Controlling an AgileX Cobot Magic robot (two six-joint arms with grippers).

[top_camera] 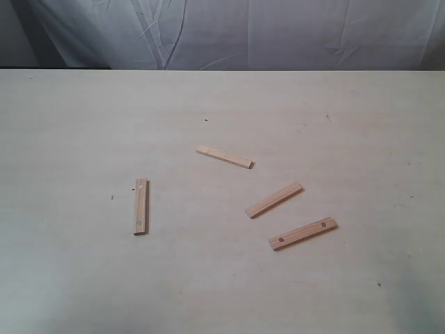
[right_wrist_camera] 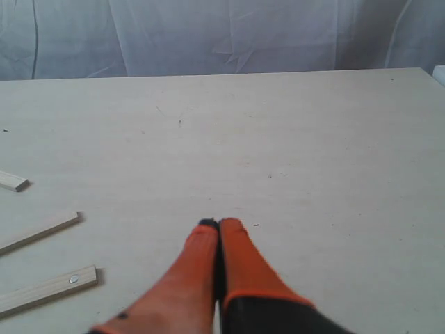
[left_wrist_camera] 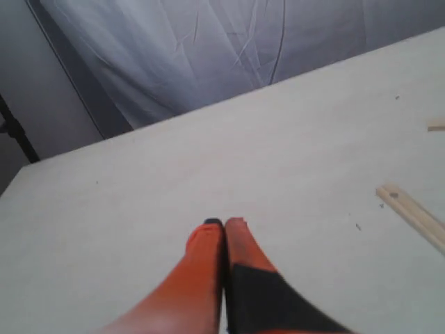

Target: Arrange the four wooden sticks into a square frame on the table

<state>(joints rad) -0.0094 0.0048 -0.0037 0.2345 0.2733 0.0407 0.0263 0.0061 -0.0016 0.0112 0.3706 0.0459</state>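
Four light-tan wooden sticks lie scattered and apart on the pale table [top_camera: 69,118]. One stick [top_camera: 140,207] lies upright at the left, one [top_camera: 224,156] near the middle, one [top_camera: 274,200] slanted at the right, and one with two dark holes [top_camera: 303,233] nearest the front. No square frame is formed. Neither arm shows in the exterior view. My left gripper [left_wrist_camera: 224,223] is shut and empty above bare table, with a stick [left_wrist_camera: 411,212] off to its side. My right gripper [right_wrist_camera: 218,224] is shut and empty; a holed stick [right_wrist_camera: 47,289] and another stick [right_wrist_camera: 38,231] lie beside it.
A wrinkled white cloth [top_camera: 229,31] hangs behind the table's far edge. A few tiny dark specks [top_camera: 206,120] mark the tabletop. A dark gap [left_wrist_camera: 62,83] shows beside the cloth in the left wrist view.
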